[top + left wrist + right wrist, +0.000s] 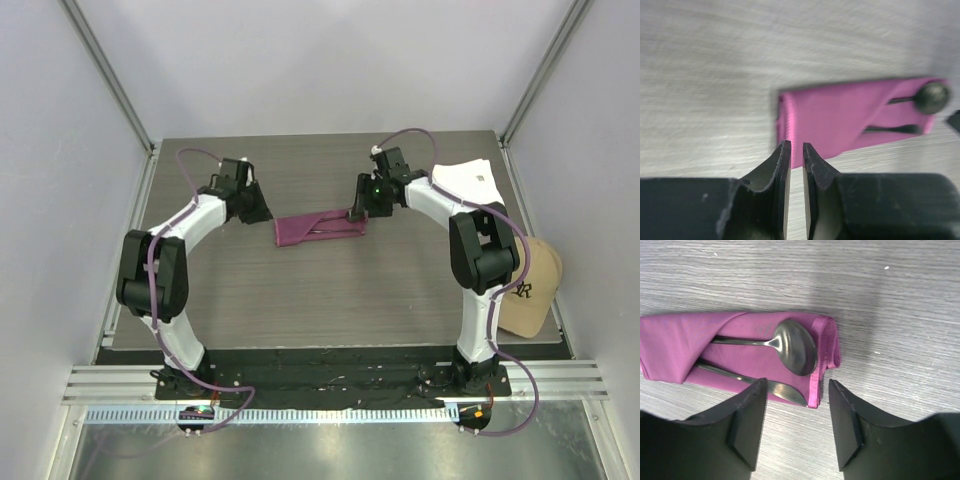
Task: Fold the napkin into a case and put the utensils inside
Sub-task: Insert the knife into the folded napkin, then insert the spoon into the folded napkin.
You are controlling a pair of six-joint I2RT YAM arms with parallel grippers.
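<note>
The left gripper (796,146) sits just left of the case (320,228), jaws parted by a slit, pinching nothing; the case lies flat on the table (350,290), toward the far side; its diagonal flap pockets the utensils (796,347), whose heads poke out at the right; the right gripper (797,385) hovers there, spread and empty, apparently about to grasp.

Grey wood-grain table (330,290), matte. Near centre, toward the far side: magenta-purple case (320,229), flat, long axis left to right, utensils (795,347) tucked in, heads at the right end. Far right corner: white cloth (470,180), well apart from the case. Right edge: tan cap (528,285).
</note>
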